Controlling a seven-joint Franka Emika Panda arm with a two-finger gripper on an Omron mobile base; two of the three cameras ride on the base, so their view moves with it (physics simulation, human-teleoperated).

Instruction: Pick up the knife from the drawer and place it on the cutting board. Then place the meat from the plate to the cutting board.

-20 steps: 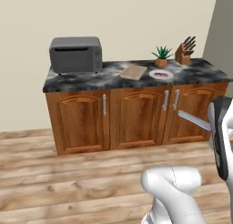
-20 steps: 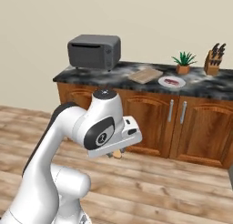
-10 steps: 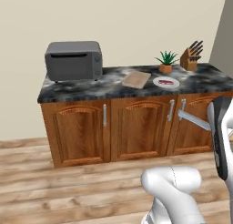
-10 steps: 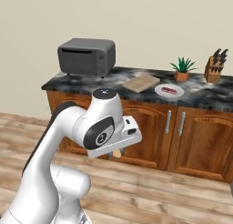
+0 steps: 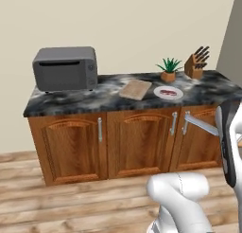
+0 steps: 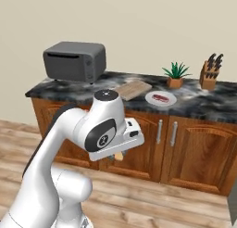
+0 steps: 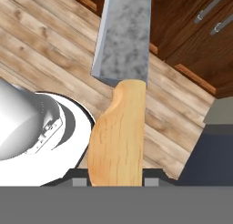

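End effector (image 7: 116, 180) clenched on the knife (image 7: 120, 82) handle; next, carry it to the cutting board (image 5: 135, 89), frame centre.

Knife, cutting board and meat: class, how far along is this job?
Done: the knife is out of the drawer, its handle clamped in the end effector. In hand: carrying it to the cutting board, now bare. Left: placing it there, then moving the meat off the plate.
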